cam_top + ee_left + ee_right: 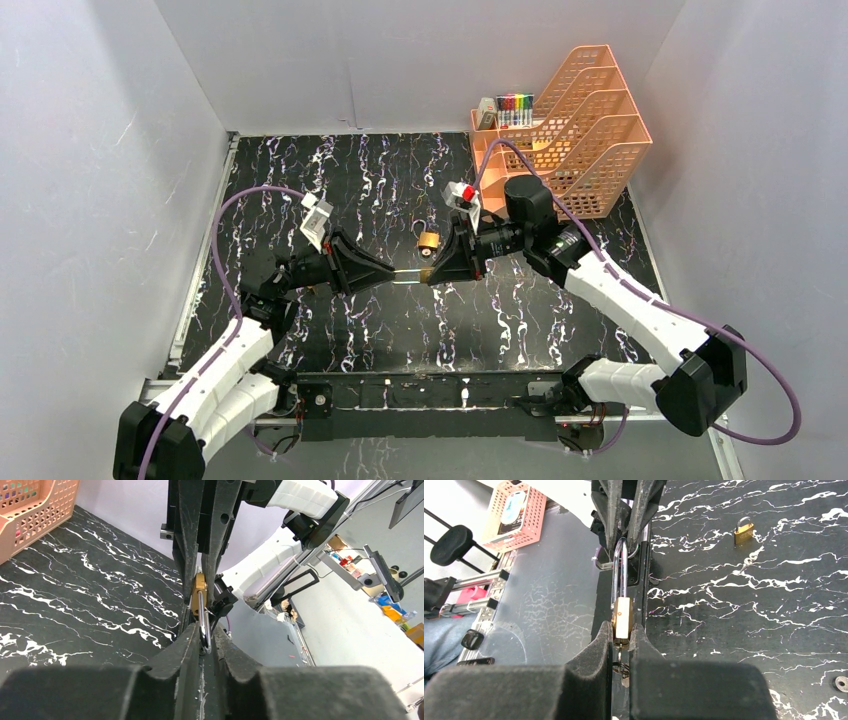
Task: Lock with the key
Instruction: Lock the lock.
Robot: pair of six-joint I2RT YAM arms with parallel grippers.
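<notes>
From above, the two arms meet in the middle of the black table [300, 180]. The left gripper [388, 272] and the right gripper [437, 270] point at each other. The lock [428, 275] hangs between them, up off the table. Its thin loop [406, 272] runs toward the left gripper. A second lock [430, 240] sits on the table just above them in the frame. An orange tray [580, 140] stands in the upper right, with pens [515, 108] in it. In the left wrist view, the left fingers [185, 645] come up from the bottom of the frame and are closing on the end of the loop. The gold body [199, 591] of the lock is higher up, in the middle, pinched by the right fingers [186, 540] coming down from the top. In the right wrist view, the right fingers at the bottom are closed tight on the body, and the loop goes up to the left gripper at the top. A small key [624, 675] on a ring seems to hang under the body, but it is hard to see. The second lock lies in the upper right.
</notes>
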